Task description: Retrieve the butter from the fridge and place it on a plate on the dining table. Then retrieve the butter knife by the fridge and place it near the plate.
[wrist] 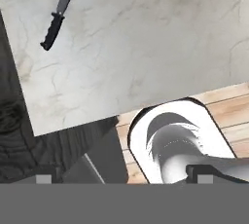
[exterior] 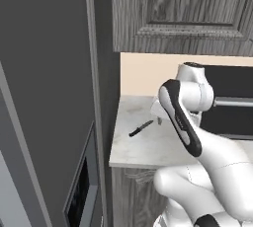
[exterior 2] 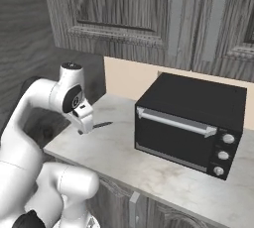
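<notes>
The white arm bends up from the base, folds at a dark elbow, and reaches forward with its wrist turned down. The tool (exterior 2: 81,132) hangs low at the end, its two small fingers spread wide apart, holding nothing.

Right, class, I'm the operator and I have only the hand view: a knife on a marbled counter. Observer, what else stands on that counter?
Observer: A black oven, door shut, stands on the counter, to the right of the knife in the base views.
Operator: What is left of the counter?
Observer: The tall grey fridge stands beyond its left end.
Operator: And above it?
Observer: Dark wood-grain cabinets hang on the wall.
</notes>
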